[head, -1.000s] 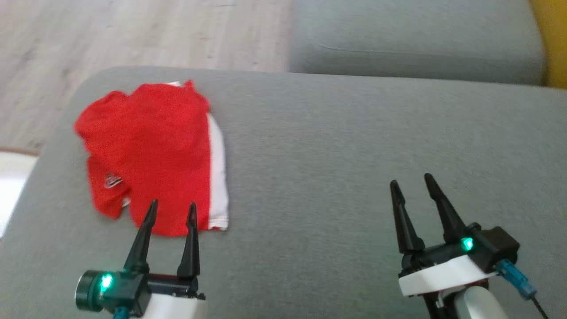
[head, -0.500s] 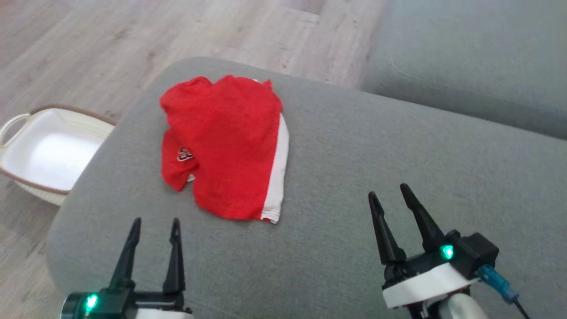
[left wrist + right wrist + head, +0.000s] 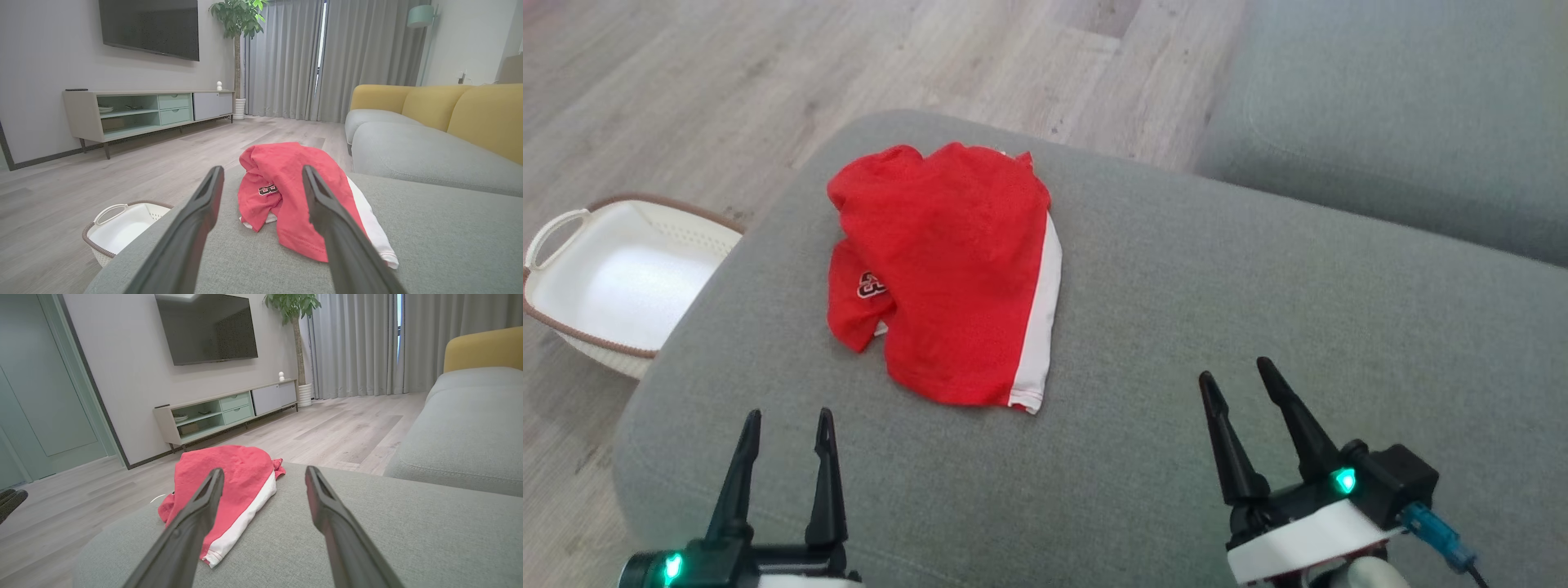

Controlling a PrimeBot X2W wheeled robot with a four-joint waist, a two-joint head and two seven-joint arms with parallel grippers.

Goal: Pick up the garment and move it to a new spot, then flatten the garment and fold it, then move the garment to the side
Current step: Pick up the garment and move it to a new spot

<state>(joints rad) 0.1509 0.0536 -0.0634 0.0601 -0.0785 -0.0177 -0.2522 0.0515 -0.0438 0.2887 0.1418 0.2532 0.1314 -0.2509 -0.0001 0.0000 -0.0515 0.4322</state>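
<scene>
We find the crumpled red jersey garment with a white side stripe [image 3: 943, 269] lying on the left part of the broad grey fabric cushion [image 3: 1217, 310], near its far rounded corner. Its striped edge faces our right, and a small stitched badge shows on the flap at our left. Neither claw touches it.

Our left claw [image 3: 789, 412] hangs low over the cushion's near edge with its two dark fingers spread and nothing between them. It stands apart from the garment's near hem. From the left wrist, the garment lies straight ahead between the fingers [image 3: 196, 228]. Our right claw [image 3: 1234, 369] is likewise spread wide and empty over bare cushion, well to the right of the garment.

Compared with a second ago, the whole head picture has swung, so our camera has turned and not the things. The garment sat far left then and now sits nearer the middle, with its folds and outline unchanged. The white plastic basket with a brown rim [image 3: 629, 286], then only a sliver at the edge, now shows on the pale wooden floor [image 3: 727, 82] just beside the cushion's left side. The left claw's tips overlapped the hem in that earlier picture and now sit lower and clear of it. Both claws are as wide apart as before. The grey sofa seat [image 3: 1405, 106] lies beyond at the upper right.
</scene>
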